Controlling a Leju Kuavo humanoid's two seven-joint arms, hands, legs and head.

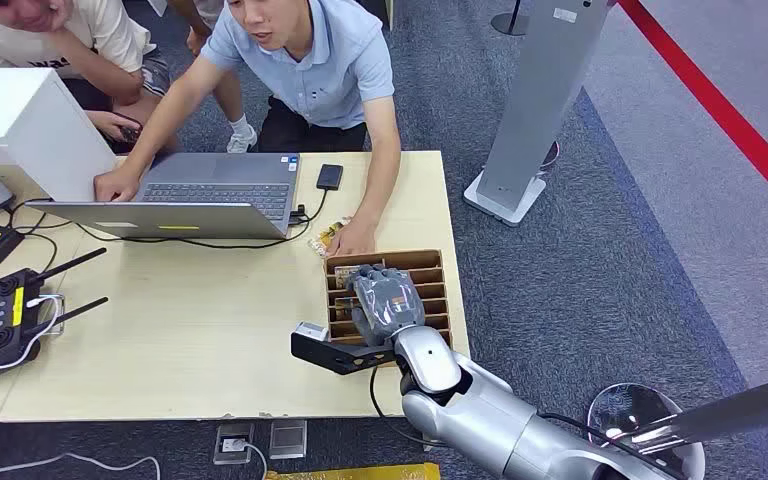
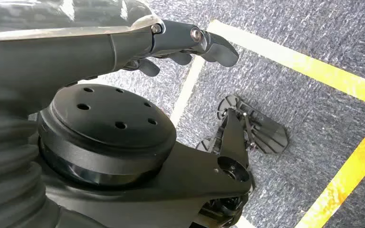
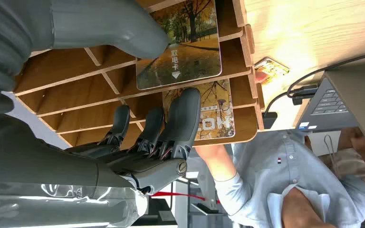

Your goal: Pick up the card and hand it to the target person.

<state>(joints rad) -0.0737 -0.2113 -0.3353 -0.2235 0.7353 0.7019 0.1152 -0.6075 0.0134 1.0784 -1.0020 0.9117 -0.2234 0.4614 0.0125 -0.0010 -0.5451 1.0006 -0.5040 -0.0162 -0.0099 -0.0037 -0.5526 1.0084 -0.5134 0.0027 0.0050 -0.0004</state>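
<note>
A wooden card rack (image 1: 438, 288) stands at the table's right edge. In the right wrist view a card (image 3: 190, 52) with an autumn tree picture stands in one slot, and a second similar card (image 3: 216, 116) stands in the slot behind it. My right hand (image 1: 386, 300) is held level above the rack (image 3: 76, 76). Its thumb (image 3: 119, 26) lies against the first card's face. Its fingers (image 3: 183, 118) are above the neighbouring slot. A wooden divider stands below thumb and fingers. My left hand (image 2: 190, 45) hangs over the floor, holding nothing, fingers loosely bent.
A person in a light blue shirt (image 1: 330, 60) leans over the table, one hand (image 1: 352, 240) at the rack's far edge, the other on a laptop (image 1: 195, 195). A phone (image 1: 329, 176), a white box (image 1: 20, 120) and a controller (image 1: 0, 320) also sit there.
</note>
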